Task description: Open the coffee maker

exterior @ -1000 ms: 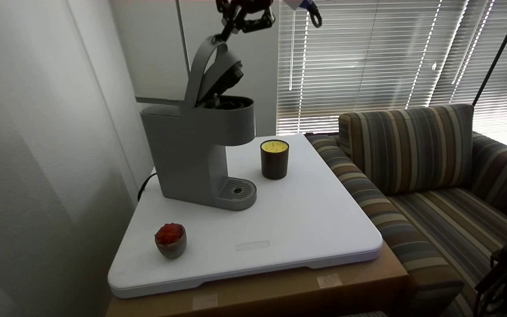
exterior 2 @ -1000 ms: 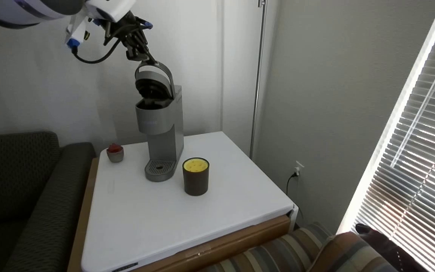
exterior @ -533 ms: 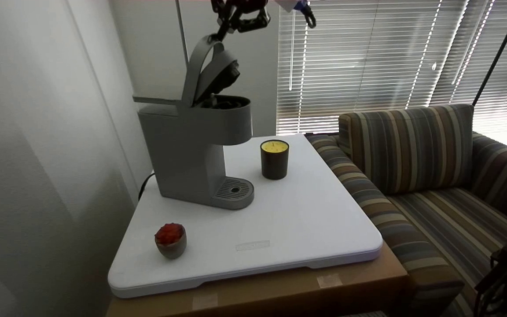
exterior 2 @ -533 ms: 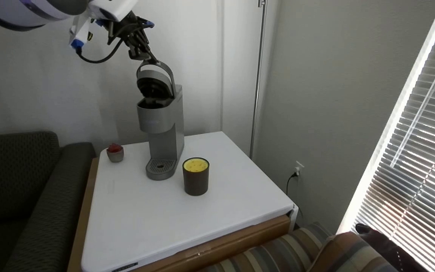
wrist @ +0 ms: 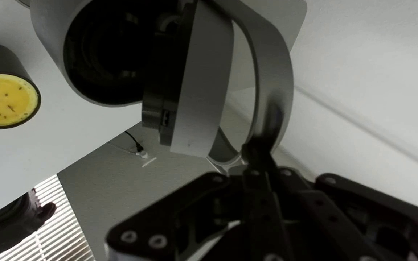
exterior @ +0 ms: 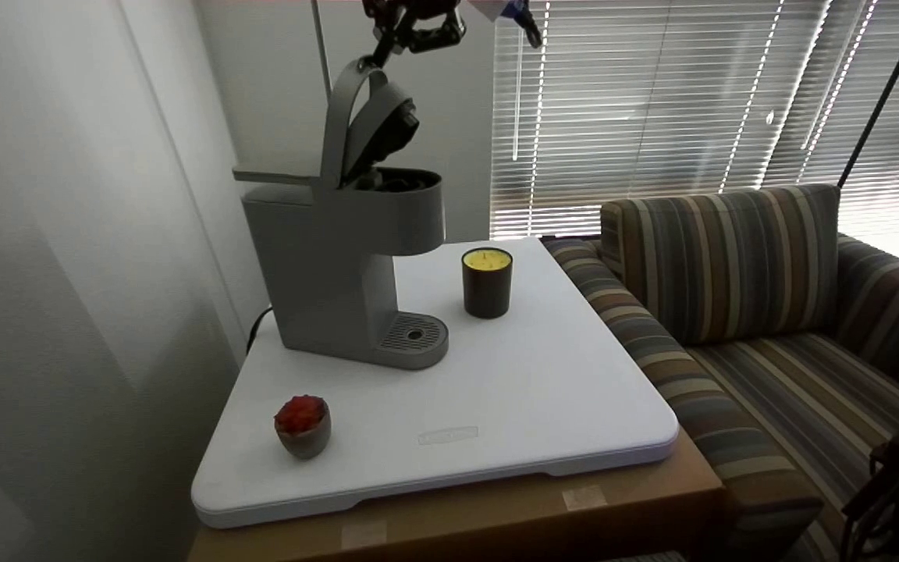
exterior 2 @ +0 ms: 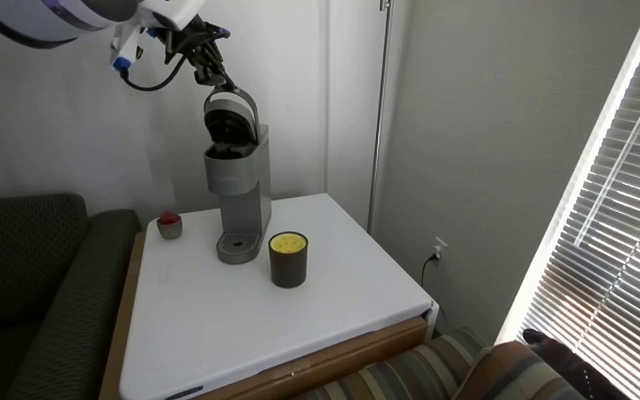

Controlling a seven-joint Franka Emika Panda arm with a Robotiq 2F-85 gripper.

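Note:
The grey boxy coffee maker [exterior: 317, 257] stands upright on the white table [exterior: 543, 390]; it also shows in an exterior view [exterior 2: 236, 180]. Its top lid [exterior: 379, 117] is tilted up and back, and the dark opening under it shows in the wrist view [wrist: 111, 54]. A curved grey handle [wrist: 274, 69] arches above the lid. My gripper [wrist: 261, 154] is shut at the top of this arch, its fingertips on the handle, also seen in both exterior views [exterior: 374, 59] [exterior 2: 229, 85]. The fingertips are dark and partly hide the held part. The drip base [exterior: 414, 347] faces forward.
A dark cup with yellow content [exterior: 487, 289] stands beside the drip base; it also shows in the wrist view [wrist: 7, 98]. A small pot with a red top [exterior: 303, 429] is near the table's front left. A wall is close behind the machine, with a striped armchair [exterior: 715, 273] beside the table.
My gripper has moved slightly back toward the wall with the handle. The lid leans a little further back. The whole coffee maker has slid back slightly, and its rear top panel looks more tilted.

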